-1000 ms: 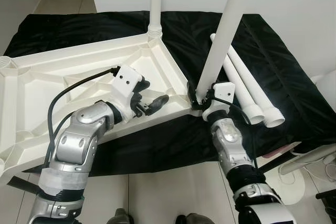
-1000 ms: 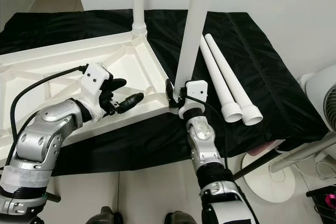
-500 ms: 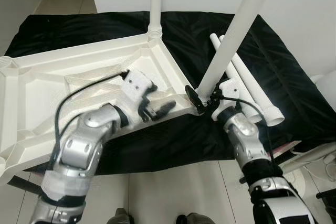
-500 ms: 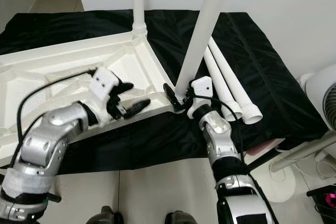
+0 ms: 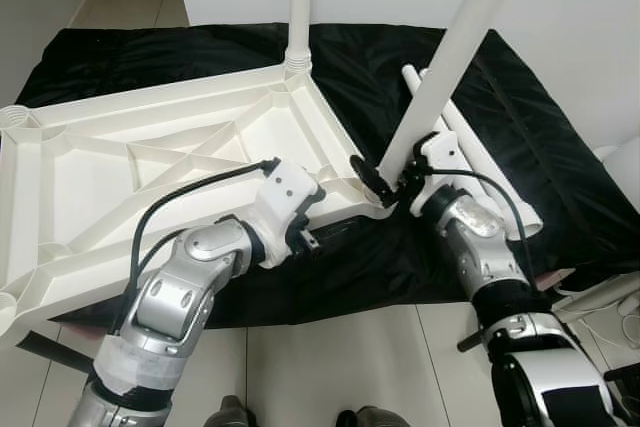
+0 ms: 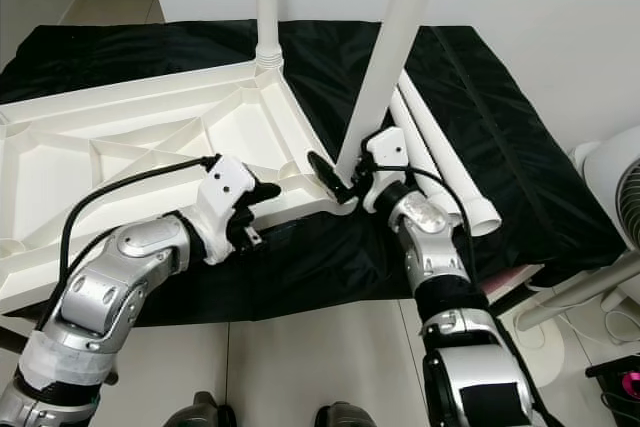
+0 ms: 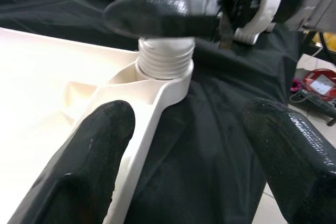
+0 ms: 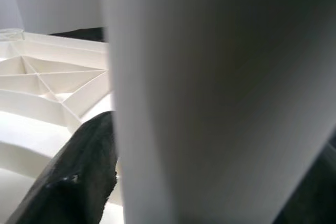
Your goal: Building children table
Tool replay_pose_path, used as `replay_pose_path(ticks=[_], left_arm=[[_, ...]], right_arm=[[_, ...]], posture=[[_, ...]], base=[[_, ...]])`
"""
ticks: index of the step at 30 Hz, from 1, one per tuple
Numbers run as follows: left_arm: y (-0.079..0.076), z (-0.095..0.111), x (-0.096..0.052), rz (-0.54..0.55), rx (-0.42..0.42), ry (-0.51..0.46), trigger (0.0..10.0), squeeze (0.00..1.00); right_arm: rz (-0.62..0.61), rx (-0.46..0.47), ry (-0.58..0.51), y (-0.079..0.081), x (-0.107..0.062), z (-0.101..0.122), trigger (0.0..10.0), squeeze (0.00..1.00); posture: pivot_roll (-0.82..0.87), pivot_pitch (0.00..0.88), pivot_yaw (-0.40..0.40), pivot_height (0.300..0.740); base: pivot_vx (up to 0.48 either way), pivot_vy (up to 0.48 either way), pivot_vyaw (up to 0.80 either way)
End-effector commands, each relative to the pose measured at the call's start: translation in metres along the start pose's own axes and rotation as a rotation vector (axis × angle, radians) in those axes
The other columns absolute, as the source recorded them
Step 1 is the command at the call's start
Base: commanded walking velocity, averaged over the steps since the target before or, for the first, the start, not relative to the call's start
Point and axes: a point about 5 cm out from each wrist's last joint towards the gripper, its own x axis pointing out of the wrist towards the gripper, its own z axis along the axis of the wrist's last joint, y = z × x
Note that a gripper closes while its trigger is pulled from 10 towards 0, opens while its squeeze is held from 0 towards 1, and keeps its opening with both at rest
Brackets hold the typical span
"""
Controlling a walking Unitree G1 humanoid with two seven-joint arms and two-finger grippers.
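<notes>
The upturned white tabletop (image 5: 130, 162) lies on a black cloth (image 5: 560, 162). The left gripper (image 5: 318, 230), jaws wide, straddles its near edge. At 3 o'clock from it, the right gripper (image 5: 385, 179) clamps a leaning leg (image 5: 452, 52) at the corner socket (image 7: 164, 61). Spare legs (image 6: 440, 162) lie beyond.

The white plastic tabletop (image 5: 150, 162) lies upside down on a black cloth (image 5: 520, 127), its ribbed underside facing up. 1 white leg (image 5: 299, 7) stands upright in the far corner socket. A 2nd leg (image 5: 450, 57) leans tilted, its lower end at the threaded socket (image 7: 165, 59) of the near corner. 2 more legs (image 6: 445, 162) lie side by side on the cloth just beside that corner
</notes>
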Motion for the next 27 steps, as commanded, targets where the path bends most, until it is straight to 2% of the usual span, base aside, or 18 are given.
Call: replay_pose_path(ticks=[1, 6, 7, 8, 14, 15, 22, 27], left_arm=[[0.000, 0.002, -0.001, 0.000, 0.006, 0.004, 10.0, 0.00], [0.000, 0.002, -0.001, 0.000, 0.006, 0.004, 10.0, 0.00], [0.001, 0.002, -0.002, 0.007, 0.008, 0.004, 10.0, 0.00], [0.002, 0.003, -0.002, 0.018, 0.009, 0.002, 10.0, 0.00], [0.006, 0.006, -0.003, 0.036, 0.009, -0.003, 10.0, 0.00], [0.006, 0.006, -0.003, 0.036, 0.008, -0.004, 10.0, 0.00], [0.004, 0.006, -0.004, 0.034, 0.006, -0.003, 10.0, 0.00], [0.004, 0.005, -0.005, 0.039, -0.003, -0.003, 10.0, 0.00]], right_arm=[[0.002, 0.008, 0.010, -0.002, -0.001, -0.002, 6.8, 0.00], [0.002, 0.008, 0.010, -0.002, -0.001, -0.002, 6.8, 0.00], [0.006, 0.007, 0.014, -0.004, -0.001, -0.001, 4.4, 0.00], [0.010, 0.020, 0.031, -0.007, -0.001, -0.003, 0.0, 0.00], [0.010, 0.059, 0.070, -0.010, -0.001, -0.008, 0.0, 0.00], [0.001, 0.067, 0.080, -0.011, 0.000, -0.009, 10.0, 0.00], [-0.033, 0.088, 0.104, -0.008, 0.002, -0.014, 10.0, 0.00], [-0.109, 0.096, 0.138, 0.001, 0.007, -0.022, 10.0, 0.00]], posture=[[-0.03, 0.048, 0.001, 0.740], [-0.03, 0.048, 0.001, 0.740], [-0.03, 0.047, 0.002, 0.740], [-0.03, 0.048, 0.004, 0.740], [-0.03, 0.048, 0.004, 0.740], [-0.03, 0.052, 0.005, 0.740], [-0.03, 0.054, 0.005, 0.740], [-0.03, 0.056, 0.003, 0.740]], base=[[0.000, 0.000, 0.00], [0.000, 0.000, 0.00], [0.000, 0.000, 0.00], [0.000, 0.000, 0.00], [0.000, 0.000, 0.00], [0.000, 0.000, 0.00], [0.000, 0.000, 0.00], [0.000, 0.000, 0.00]])
